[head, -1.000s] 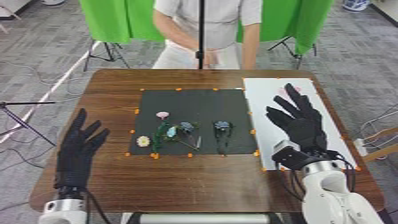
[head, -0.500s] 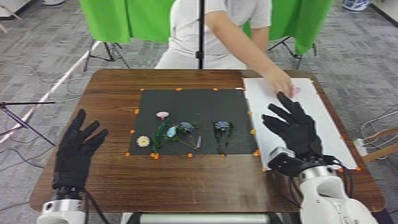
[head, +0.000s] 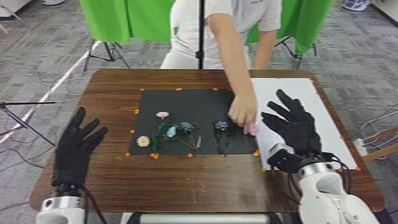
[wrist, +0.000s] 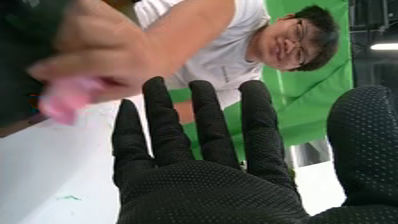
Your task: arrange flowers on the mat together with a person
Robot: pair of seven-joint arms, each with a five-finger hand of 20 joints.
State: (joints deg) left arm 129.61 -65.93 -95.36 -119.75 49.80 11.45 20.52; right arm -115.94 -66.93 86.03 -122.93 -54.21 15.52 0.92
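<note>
**Supervisor:** State the layout, left to right.

**Operator:** My left hand point(head: 76, 150) is by the left edge of the tabletop point(head: 195, 187), fingers straight and apart, empty. Next comes the dark mat point(head: 191, 100). It bears a white flower point(head: 143, 141) near its near left corner, a small pink bloom point(head: 163, 115) farther up, a bluish flower point(head: 187, 127) among green stems, then a dark-stemmed flower point(head: 221, 126).

**Supervisor:** Locate the item in work.

**Operator:** The large pink flower point(head: 254, 129) is at the mat's right edge, nearer the near right corner than the far one. A person's hand point(head: 242, 111), reaching in across the far edge, grips it. I cannot tell how its stem runs.

**Supervisor:** Which of your hands is nearer?

**Operator:** The right hand point(head: 302, 135), over the white sheet point(head: 275, 85). Its fingers are straight and spread, holding nothing, and point toward the far edge. The large pink flower lies just left of them.

**Supervisor:** Assess the step.

**Operator:** I judge that the person is placing this flower, with the arrangement well advanced. I should hold clear: a leftward move of my right hand could knock the bloom or the person's fingers
</note>
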